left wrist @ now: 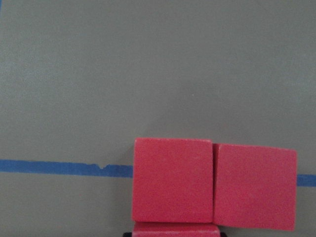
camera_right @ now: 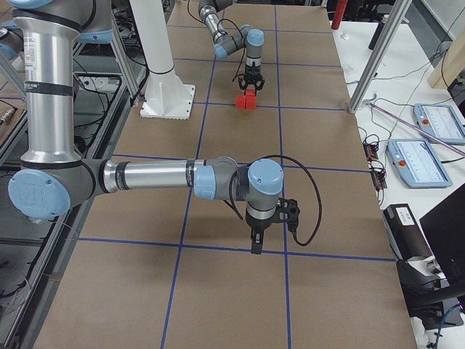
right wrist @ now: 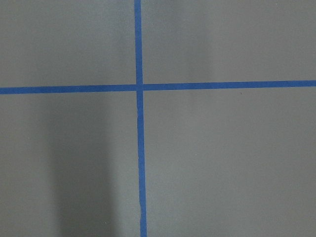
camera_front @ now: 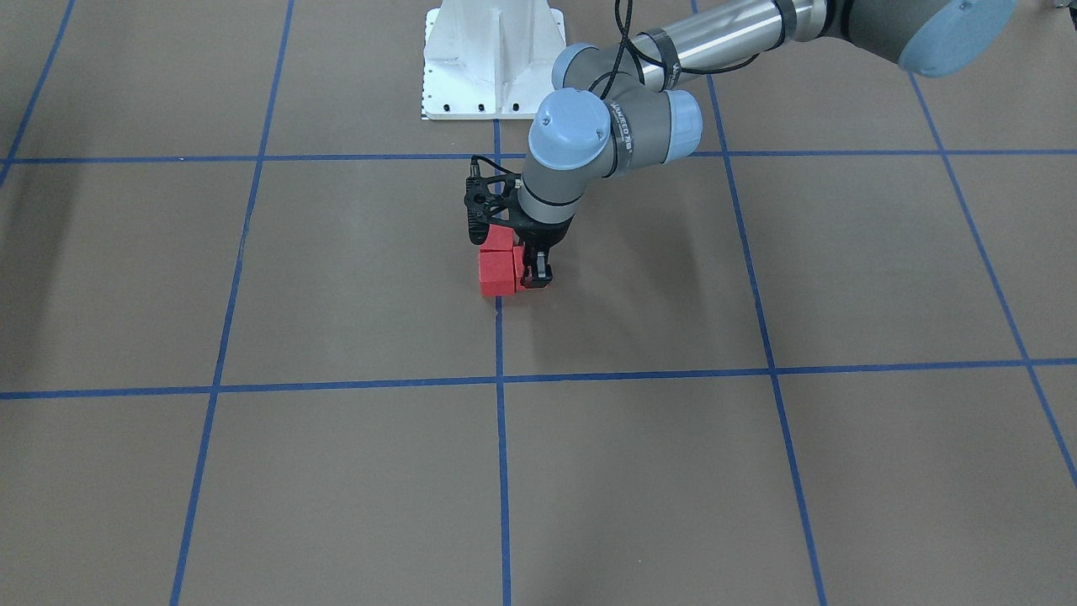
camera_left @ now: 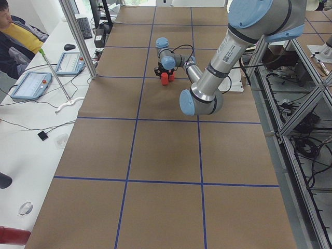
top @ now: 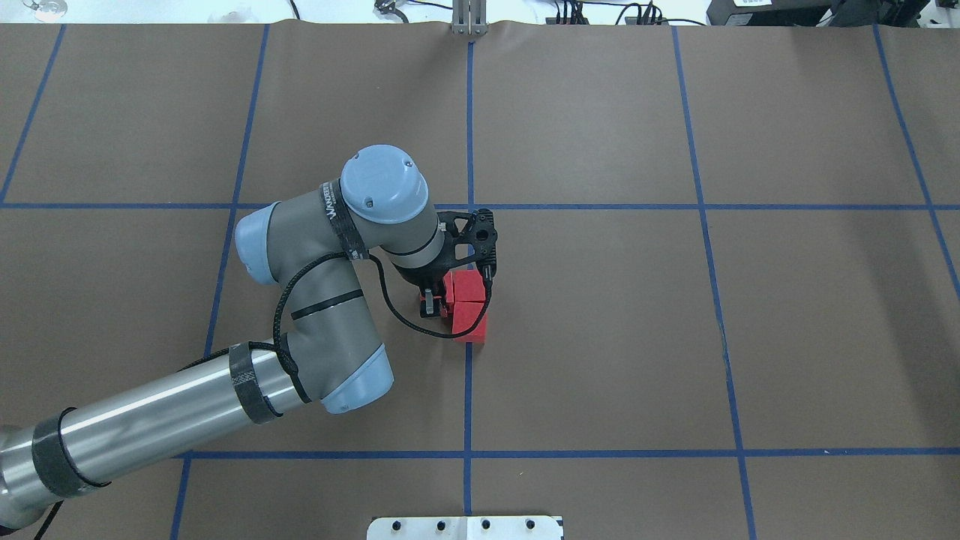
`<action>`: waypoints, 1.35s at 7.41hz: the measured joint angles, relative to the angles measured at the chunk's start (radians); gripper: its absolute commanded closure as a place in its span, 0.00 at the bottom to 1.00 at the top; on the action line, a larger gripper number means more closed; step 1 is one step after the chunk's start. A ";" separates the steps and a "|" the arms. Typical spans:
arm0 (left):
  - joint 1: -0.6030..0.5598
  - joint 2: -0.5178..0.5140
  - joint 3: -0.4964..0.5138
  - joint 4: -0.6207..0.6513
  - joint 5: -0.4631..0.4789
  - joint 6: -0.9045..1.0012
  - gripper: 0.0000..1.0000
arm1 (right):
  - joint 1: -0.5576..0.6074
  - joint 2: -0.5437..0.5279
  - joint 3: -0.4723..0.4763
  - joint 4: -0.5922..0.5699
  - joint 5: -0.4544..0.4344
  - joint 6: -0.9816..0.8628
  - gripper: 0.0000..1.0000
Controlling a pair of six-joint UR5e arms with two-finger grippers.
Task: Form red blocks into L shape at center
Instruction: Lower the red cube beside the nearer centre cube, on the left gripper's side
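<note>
Between my left fingers [camera_front: 536,274] sits the third red block [left wrist: 175,229]. They are closed to its width and seem to be pinching it low on the surface [top: 600,337], though only a dark sliver of them shows at the bottom edge of my left wrist view.

Just beyond it lie the two other red blocks [left wrist: 173,180], side by side and touching, in a row that runs along the blue tape line [left wrist: 59,168]. My block butts against the near face of the left-hand one in that view, with its edges roughly flush. So the short leg points back toward my fingers, square to the row's long axis. I judge the L to be as good as formed, and it straddles the center [top: 467,390] on the middle tape line.

What matters now is that the neighbour touches my block on its far side. Any opening or lift should go straight, without dragging toward the row.

Farthest off, my right fingers [camera_right: 256,246] hang over a tape crossing well apart from the blocks. I cannot tell whether they are open or closed.
</note>
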 measured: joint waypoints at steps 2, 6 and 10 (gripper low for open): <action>0.001 0.000 0.000 -0.001 -0.001 -0.002 0.64 | 0.000 0.000 0.000 0.000 0.000 -0.001 0.01; 0.001 0.000 0.000 -0.001 -0.001 -0.003 0.30 | 0.000 0.000 -0.001 0.000 0.000 -0.001 0.01; 0.002 0.002 0.002 -0.002 -0.002 -0.003 0.01 | 0.000 0.000 -0.002 0.000 0.000 -0.001 0.01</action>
